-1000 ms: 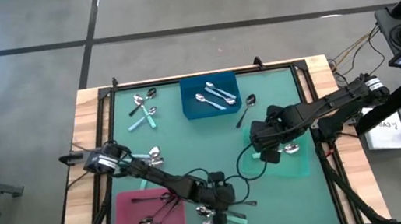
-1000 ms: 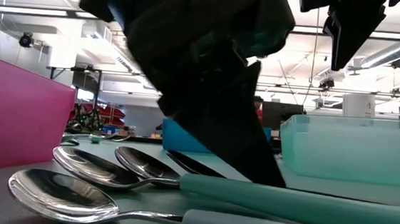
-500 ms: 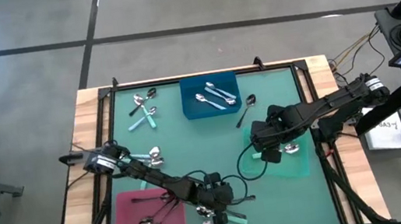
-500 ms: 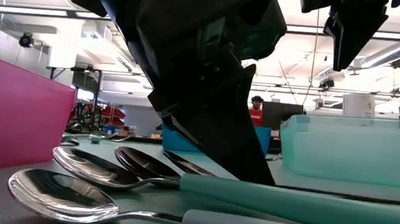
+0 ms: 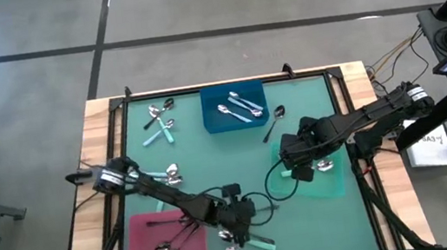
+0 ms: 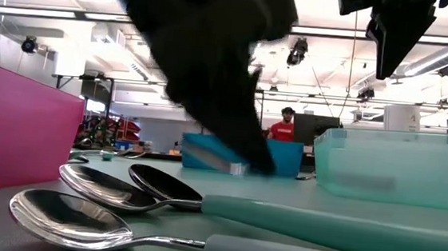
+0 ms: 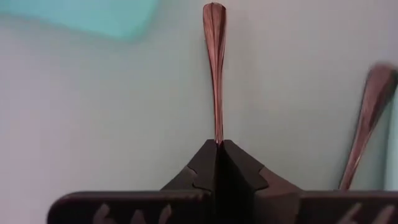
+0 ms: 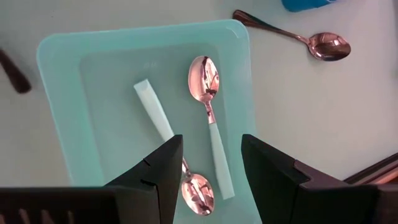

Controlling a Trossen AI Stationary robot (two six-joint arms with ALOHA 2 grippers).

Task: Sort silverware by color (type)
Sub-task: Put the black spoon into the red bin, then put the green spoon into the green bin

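Silverware is partly sorted: spoons lie in all three trays, others loose at upper left and bottom centre. Left gripper clamps a dark handle; right gripper hovers apart over the teal tray.

Both arms are dark, jointed and slim, with black cables looping beside them. The left claw has matte, notched fingers; the right claw broad, angular ones.
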